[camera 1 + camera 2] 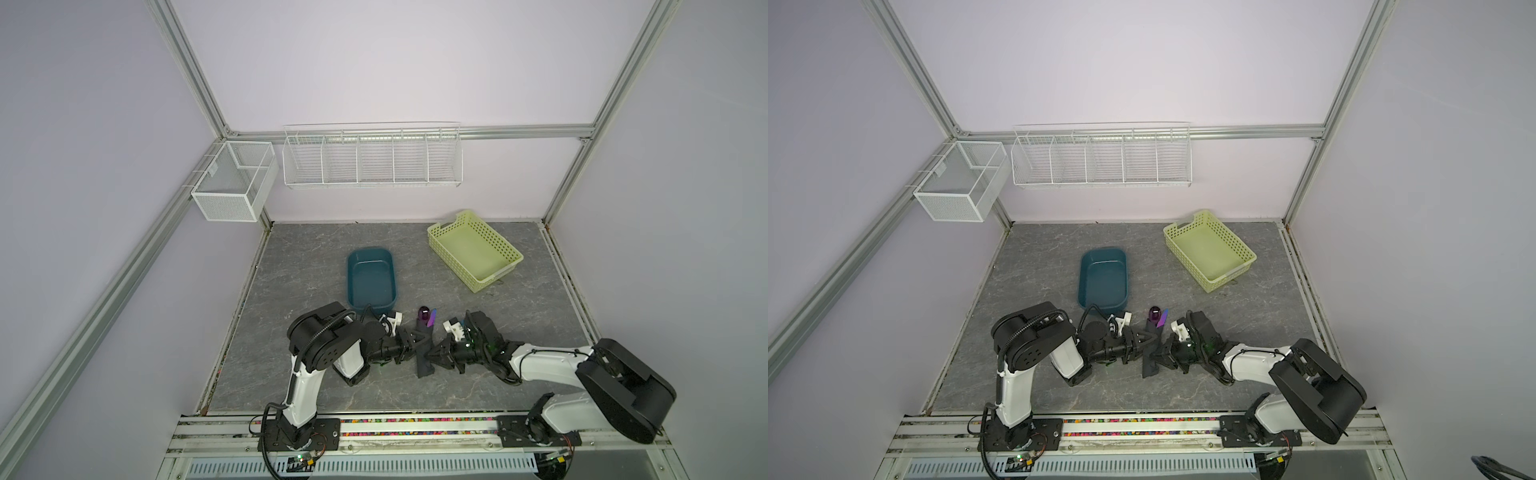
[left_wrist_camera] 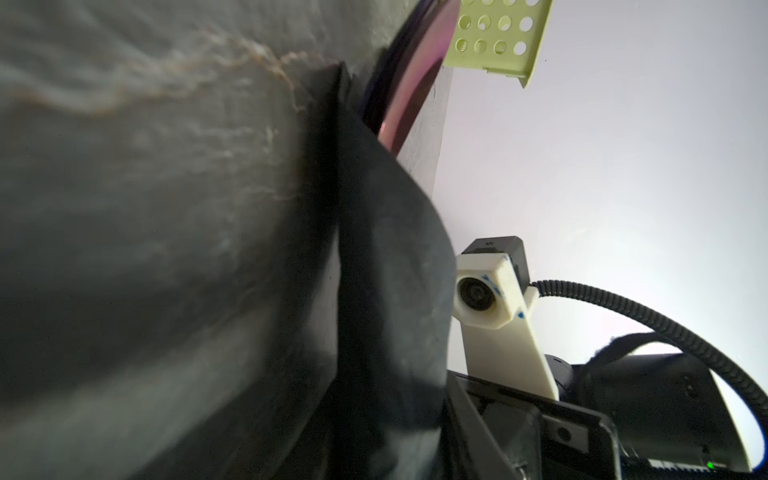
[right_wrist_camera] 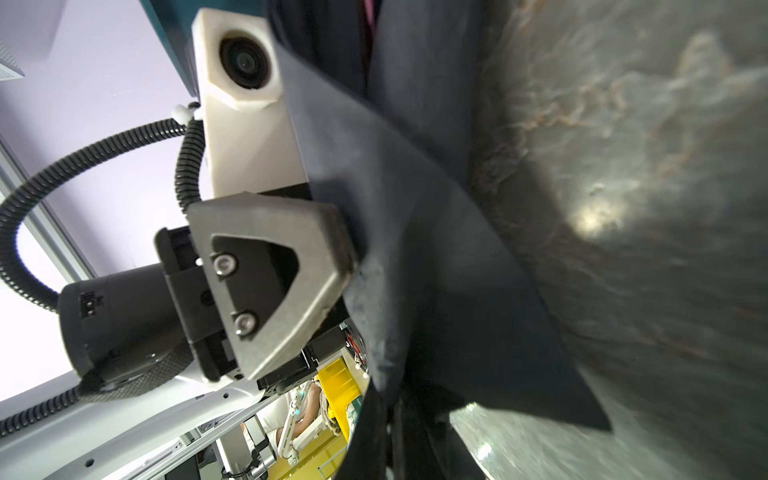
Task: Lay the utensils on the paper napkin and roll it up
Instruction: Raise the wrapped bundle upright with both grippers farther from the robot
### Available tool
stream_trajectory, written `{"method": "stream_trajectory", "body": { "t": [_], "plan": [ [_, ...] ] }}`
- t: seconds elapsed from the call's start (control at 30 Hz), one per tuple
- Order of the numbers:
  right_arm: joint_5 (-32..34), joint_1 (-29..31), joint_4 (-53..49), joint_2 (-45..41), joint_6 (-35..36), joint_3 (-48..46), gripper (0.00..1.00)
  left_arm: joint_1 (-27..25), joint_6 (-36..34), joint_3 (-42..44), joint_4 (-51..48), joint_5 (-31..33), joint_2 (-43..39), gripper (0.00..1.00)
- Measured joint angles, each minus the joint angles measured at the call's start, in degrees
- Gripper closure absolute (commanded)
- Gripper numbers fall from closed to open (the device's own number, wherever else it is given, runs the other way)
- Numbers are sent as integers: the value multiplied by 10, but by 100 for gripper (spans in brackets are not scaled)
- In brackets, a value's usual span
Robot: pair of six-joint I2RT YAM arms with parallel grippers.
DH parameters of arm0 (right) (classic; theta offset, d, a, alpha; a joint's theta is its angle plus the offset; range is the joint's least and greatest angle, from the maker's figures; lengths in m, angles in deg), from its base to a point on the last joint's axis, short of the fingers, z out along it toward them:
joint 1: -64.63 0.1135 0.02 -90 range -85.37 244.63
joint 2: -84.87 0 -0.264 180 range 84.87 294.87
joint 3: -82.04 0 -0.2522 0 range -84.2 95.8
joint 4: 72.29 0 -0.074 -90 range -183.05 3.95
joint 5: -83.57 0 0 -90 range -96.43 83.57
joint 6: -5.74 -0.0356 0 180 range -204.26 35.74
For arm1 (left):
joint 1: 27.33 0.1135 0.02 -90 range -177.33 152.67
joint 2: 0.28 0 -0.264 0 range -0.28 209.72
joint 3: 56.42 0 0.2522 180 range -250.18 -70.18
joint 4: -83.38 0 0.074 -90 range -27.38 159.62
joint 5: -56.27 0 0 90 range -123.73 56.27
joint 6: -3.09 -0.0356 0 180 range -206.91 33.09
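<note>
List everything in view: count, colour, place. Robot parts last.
paper napkin: one, black, front centre of the table, bundled around the utensils.
utensils: at least two shiny purple heads showing, sticking out of the paper napkin's far end; handles hidden.
tub: one, teal, mid-table, nothing in it.
basket: one, pale yellow-green, perforated, far right of the table, nothing in it.
wire rack: one, white, on the back wall, five compartments.
mesh box: one, white, on the left frame rail.
table: one, grey marbled.
left gripper: one, black, against the paper napkin's left side; grip unclear.
right gripper: one, black, shut, at the paper napkin's right side.
</note>
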Motion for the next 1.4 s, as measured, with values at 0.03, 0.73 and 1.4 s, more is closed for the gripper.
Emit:
{"method": "stream_trajectory", "body": {
  "t": [0.03,0.73,1.4],
  "plan": [
    [0,0,0,0,0,0,94,0,-2,0,0,-1,0,74],
    [37,-1,-232,-128,93,94,68,26,-37,-13,-47,-6,-95,94],
    [184,-7,-413,-440,282,196,22,35,-416,-294,-621,37,-499,100]
  ]
}}
